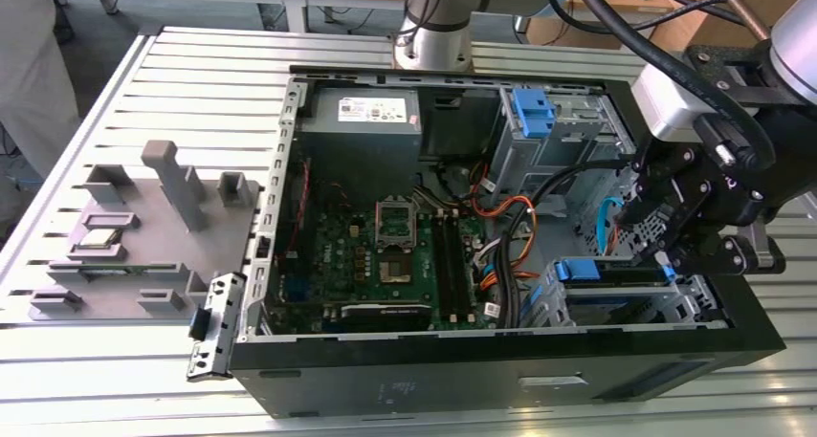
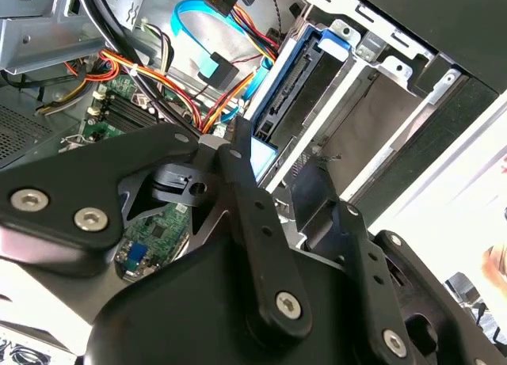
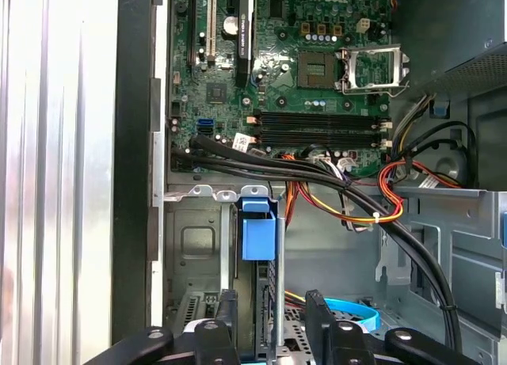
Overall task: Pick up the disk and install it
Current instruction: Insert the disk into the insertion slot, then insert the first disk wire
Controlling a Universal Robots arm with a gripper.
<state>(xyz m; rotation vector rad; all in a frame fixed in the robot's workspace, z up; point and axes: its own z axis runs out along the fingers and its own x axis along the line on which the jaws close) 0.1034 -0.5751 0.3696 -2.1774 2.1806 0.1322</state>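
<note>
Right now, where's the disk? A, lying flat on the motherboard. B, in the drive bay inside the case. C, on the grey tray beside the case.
B: the disk, in its blue carrier, stands in the bay inside the case, at the gripper.

Print inventory: only the DELL logo on the motherboard is reading out clearly. Item 1, PSU box [image 1: 364, 131], is carrying a white sticker [image 1: 364, 110] w/ dark print, too small to make out. Item 2, motherboard [image 3: 317, 96], is showing white silk-screen lettering along its edge and beside slots and sockets; DELL is readable, other chars too fine to tell. Item 3, small white tag [image 3: 242, 140], is sitting on a black cable bundle [image 3: 317, 175]; print not resolvable. Item 4, PC case [image 1: 422, 399], is bearing a pale badge [image 1: 556, 387] on its outer wall; illegible. Item 5, disk [image 3: 264, 302], is standing edge-on in a drive bay; label face not visible.
</note>
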